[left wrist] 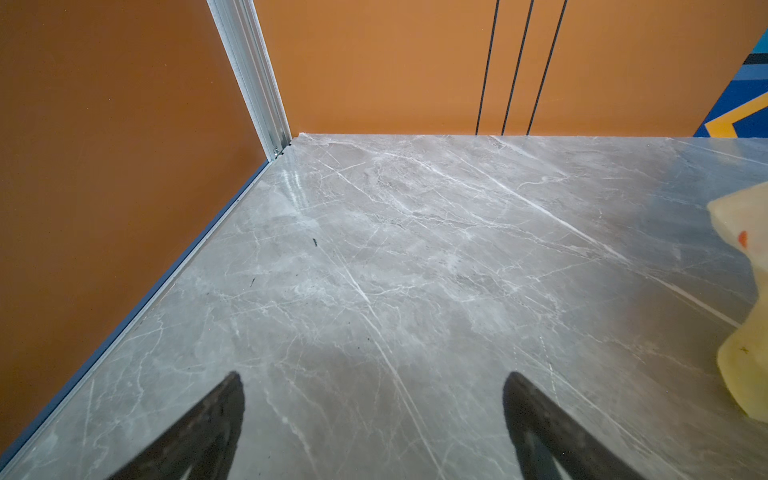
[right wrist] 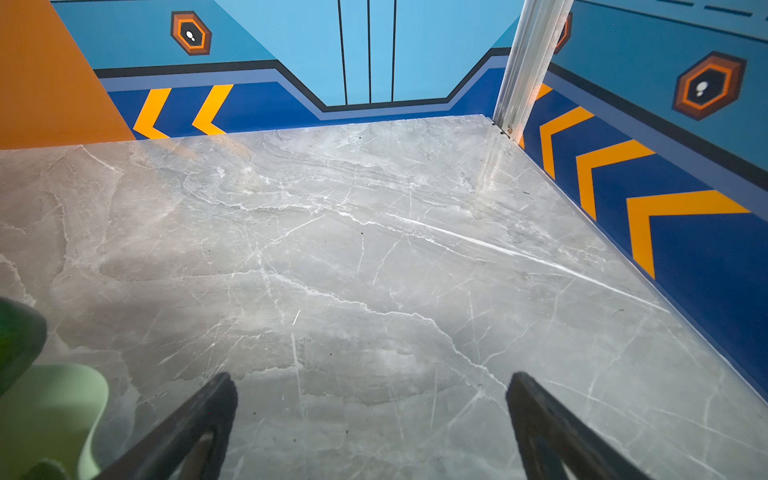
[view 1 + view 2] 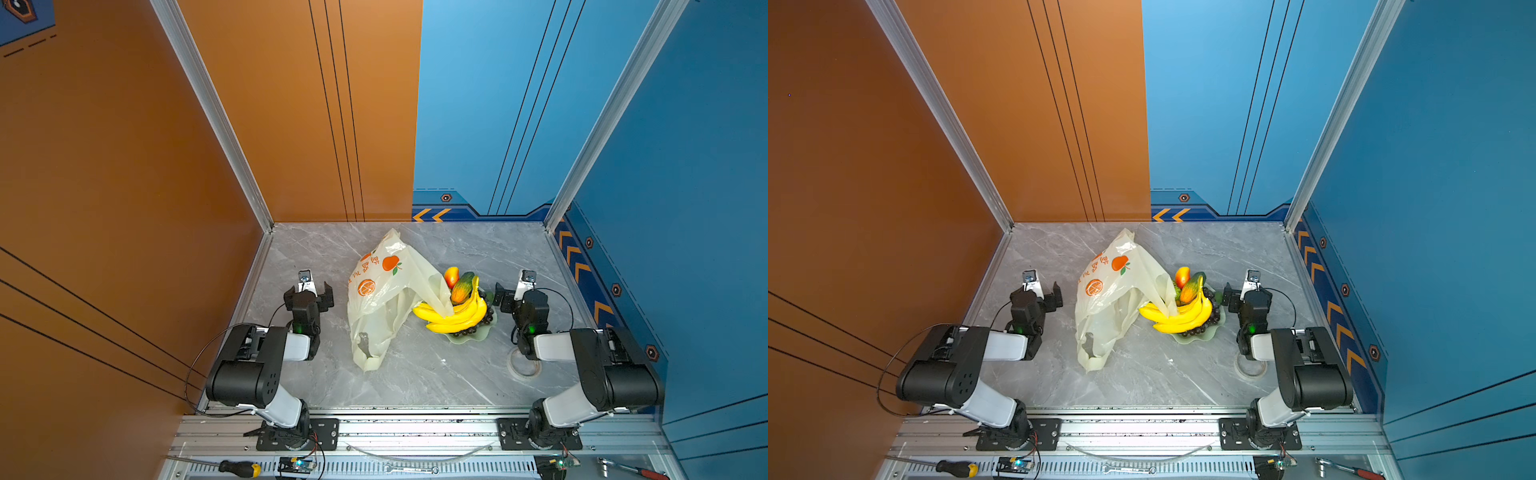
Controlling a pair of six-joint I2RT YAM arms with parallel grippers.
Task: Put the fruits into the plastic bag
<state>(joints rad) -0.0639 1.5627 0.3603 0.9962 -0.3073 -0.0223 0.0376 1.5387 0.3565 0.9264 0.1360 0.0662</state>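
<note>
Two grippers: left gripper [image 3: 309,293] and right gripper [image 3: 515,293], one at each side of the marble table [image 3: 436,374].
One bag: the plastic bag [image 3: 386,299], cream with orange prints, lies crumpled mid-table between the arms, with a handle loop at its near end.
One dish: a pale green dish [image 3: 473,337] sits just right of the bag and holds all the fruit that shows.
Fruit counted: one banana bunch [image 3: 461,318] lies on top at the near side. One papaya [image 3: 463,286] and one mango [image 3: 451,276] lie behind it, at the far side. Dark grapes [image 3: 469,331] lie along the near and right rim, too merged to count as clusters.
Hidden: a flap of the bag drapes over the left ends of the bananas, and whatever lies under the bunch is covered.
Cut off: the left wrist view catches only an edge of the bag. The right wrist view shows a blurred corner of the dish and a dark green blur I cannot identify.
Left gripper state: jaws spread wide with nothing between them, over bare marble left of the bag and clear of it.
Right gripper state: jaws spread wide and empty, just right of the dish.
Elsewhere: one tape ring [image 3: 524,365] lies by the right arm, and one screwdriver [image 3: 241,468] lies on the near rail.
</note>
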